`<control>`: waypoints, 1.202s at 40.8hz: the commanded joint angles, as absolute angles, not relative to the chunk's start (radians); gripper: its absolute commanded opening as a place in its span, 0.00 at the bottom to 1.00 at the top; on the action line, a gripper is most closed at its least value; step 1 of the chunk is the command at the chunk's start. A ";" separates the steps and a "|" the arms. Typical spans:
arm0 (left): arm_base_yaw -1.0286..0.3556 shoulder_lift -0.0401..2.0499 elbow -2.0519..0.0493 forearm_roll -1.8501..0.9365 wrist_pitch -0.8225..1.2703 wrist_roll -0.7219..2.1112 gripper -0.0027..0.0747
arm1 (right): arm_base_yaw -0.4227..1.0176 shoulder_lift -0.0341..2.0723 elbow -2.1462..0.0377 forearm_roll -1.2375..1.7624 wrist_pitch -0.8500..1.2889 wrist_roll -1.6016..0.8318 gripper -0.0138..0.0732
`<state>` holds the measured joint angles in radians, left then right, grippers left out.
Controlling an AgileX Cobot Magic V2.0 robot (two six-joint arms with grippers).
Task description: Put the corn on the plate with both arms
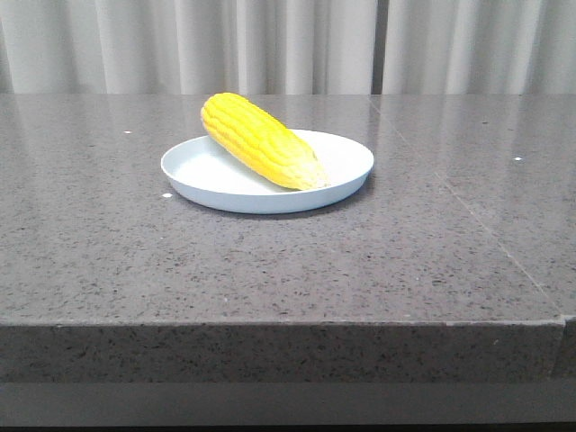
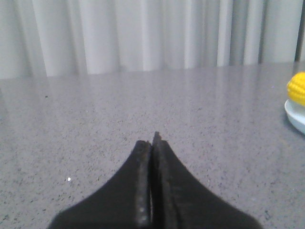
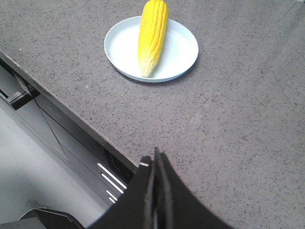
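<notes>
Now the corn [image 1: 258, 140] lies on the plate [image 1: 207, 175], set diagonally across it: in the front view its long axis runs from the far left rim toward the near right rim, with the thick rounded end sticking out over the far left rim and the paler, narrow tip pointing to the near right, inside the plate. The plate itself sits on the grey speckled table [image 1: 270, 261], well back from the table's front edge. The front view shows neither arm. The right wrist view looks down on the plate from above the table edge, so the whole cob [image 3: 152, 36] and the full round rim [image 3: 190, 59] are visible (the kernel rows are clearest here); the right gripper [image 3: 155, 160] is well apart from the plate, its fingers pressed together with nothing between them. The left wrist view catches only the thick end of the corn [image 2: 297, 88] and a small piece of rim [image 2: 294, 114] at the side; the left gripper [image 2: 152, 140] is also closed and empty, well above bare table.
</notes>
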<state>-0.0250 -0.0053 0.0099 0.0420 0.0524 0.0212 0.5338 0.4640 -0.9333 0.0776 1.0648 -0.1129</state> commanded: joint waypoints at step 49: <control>-0.028 -0.023 0.031 0.015 -0.042 0.021 0.01 | 0.531 0.471 -0.958 0.068 1.000 -0.117 0.06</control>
